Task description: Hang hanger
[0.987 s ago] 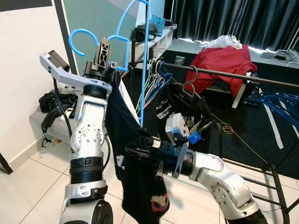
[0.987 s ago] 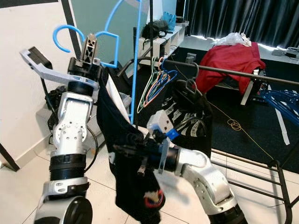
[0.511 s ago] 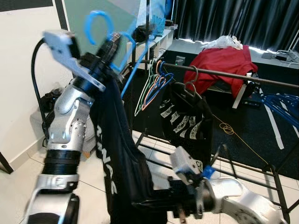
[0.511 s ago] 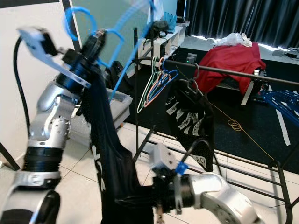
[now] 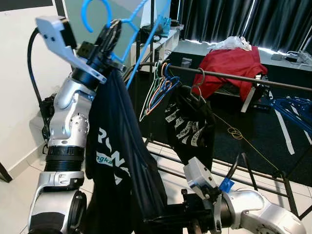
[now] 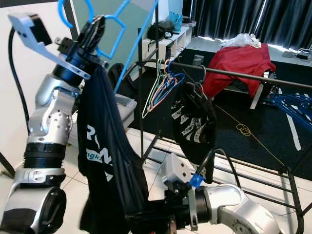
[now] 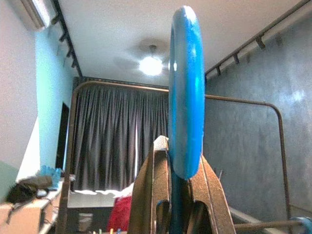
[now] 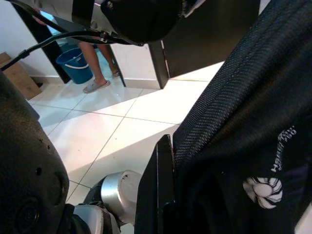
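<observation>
While the left gripper [image 5: 111, 35] is raised high, its jaws are clamped on the neck of the blue hanger [image 5: 127, 22], which carries a dark shirt [image 5: 117, 161] (white lettering). Low down, the right gripper [image 6: 146, 217] has its jaws closed on the shirt. Nearby, the clothes rail [image 5: 234, 76] carries other hangers.
</observation>
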Motion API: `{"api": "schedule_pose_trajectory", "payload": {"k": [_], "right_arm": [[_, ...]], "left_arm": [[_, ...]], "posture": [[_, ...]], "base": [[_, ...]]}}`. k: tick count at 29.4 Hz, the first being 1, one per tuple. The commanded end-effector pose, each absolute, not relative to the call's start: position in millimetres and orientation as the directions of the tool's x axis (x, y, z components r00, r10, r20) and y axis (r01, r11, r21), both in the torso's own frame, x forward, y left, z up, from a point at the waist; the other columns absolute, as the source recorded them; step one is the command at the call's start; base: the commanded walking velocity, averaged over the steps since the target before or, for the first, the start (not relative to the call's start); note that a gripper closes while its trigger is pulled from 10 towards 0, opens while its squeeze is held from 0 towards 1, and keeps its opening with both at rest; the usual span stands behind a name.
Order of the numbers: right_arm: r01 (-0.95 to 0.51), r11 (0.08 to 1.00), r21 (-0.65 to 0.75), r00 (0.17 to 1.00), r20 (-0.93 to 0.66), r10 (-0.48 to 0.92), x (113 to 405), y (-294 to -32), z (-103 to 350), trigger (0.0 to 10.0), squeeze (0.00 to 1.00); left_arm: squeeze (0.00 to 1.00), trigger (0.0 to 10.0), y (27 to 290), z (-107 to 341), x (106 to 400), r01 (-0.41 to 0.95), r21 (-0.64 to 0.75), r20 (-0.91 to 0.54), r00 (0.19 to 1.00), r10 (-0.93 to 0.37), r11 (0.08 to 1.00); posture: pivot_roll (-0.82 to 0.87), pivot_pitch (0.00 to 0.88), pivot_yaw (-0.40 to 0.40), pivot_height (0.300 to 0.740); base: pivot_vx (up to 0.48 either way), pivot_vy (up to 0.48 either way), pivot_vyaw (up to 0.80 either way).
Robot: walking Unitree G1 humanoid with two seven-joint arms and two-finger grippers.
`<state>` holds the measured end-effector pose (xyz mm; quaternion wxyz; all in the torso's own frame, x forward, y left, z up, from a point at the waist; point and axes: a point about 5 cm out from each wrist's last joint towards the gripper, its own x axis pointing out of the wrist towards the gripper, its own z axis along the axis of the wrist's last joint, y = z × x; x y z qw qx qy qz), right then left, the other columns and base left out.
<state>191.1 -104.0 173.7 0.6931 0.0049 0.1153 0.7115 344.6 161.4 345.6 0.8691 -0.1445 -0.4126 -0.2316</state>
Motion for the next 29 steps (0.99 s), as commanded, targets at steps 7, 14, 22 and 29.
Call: {"api": "schedule_pose_trajectory", "payload": {"k": [7,14,22,29], "right_arm": [[-0.991,0.069,0.118,0.042,-0.215,0.976,200,-96,163,0.0,0.00],[-0.967,0.254,0.029,0.243,-0.207,0.948,228,-98,164,0.0,0.00],[-0.931,0.364,-0.008,0.359,-0.194,0.913,245,-111,169,0.0,0.00],[-0.938,0.347,-0.010,0.343,-0.174,0.923,242,-85,161,0.0,0.00]], "left_arm": [[0.00,10.0,179,357,346,0.570,-0.434,0.809,0.588,0.023,0.698],[0.00,10.0,163,355,341,0.637,-0.422,0.821,0.571,-0.027,0.645],[0.00,10.0,159,358,338,0.699,-0.422,0.834,0.550,-0.056,0.578],[0.00,10.0,153,352,337,0.708,-0.635,0.768,0.621,0.156,0.310]], "posture": [[-0.07,0.000,-0.029,0.740],[-0.07,0.000,-0.032,0.740],[-0.06,0.000,-0.031,0.740],[-0.06,0.000,-0.032,0.740]], "base": [[0.000,0.000,0.00],[0.000,0.000,0.00],[0.000,0.000,0.00],[0.000,0.000,0.00]]}}
